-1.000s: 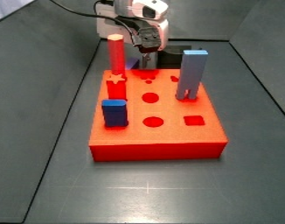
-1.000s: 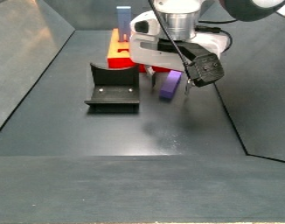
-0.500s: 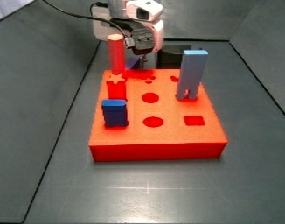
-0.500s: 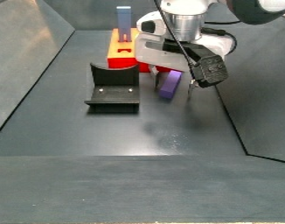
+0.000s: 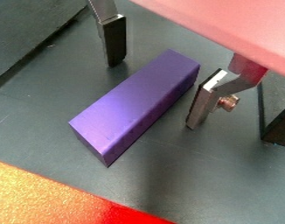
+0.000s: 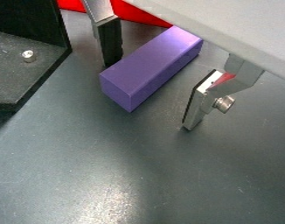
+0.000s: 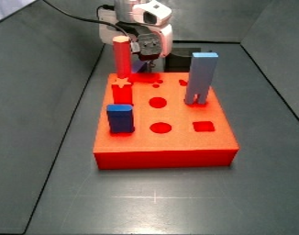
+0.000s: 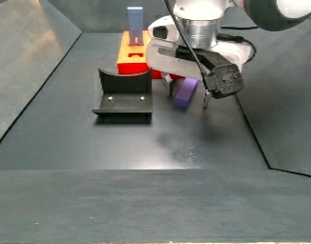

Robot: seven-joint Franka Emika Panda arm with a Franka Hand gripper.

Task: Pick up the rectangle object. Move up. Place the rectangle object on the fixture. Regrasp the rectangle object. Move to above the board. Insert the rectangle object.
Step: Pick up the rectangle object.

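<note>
Step in hand, by judgement: the pick-up, w/ nothing gripped yet

Rectangle object (image 5: 135,105): violet bar, flat on the dark floor, just beside the red-orange board (image 8: 130,57) & near the fixture (image 8: 122,96); also seen in wrist view (image 6: 151,66) & side view (image 8: 185,91)

Gripper (image 5: 159,80): low over the bar in both wrist views, jaws spread apart, clamped on nothing. Silver fingers (image 5: 108,37) straddle the bar's far half, one either side, each apart from its face w/ floor showing in the gaps. In wrist view (image 6: 155,74) same layout, bar end nearer the camera sticking out well past the fingers. In side view (image 8: 186,95) gripper sits right over the bar; in side view (image 7: 145,57) behind the board, bar itself partly hidden

Board: tall light-blue block (image 7: 201,79), short dark-blue block (image 7: 120,117) & red post (image 7: 123,60) standing in it

Next move calls for: lowering a touch if tips not yet at mid-height (cannot tell), then closing squarely on the long side faces, then straight lift. Risk, by judgement: grip off-centre along the length, so bar may tilt on lifting
</note>
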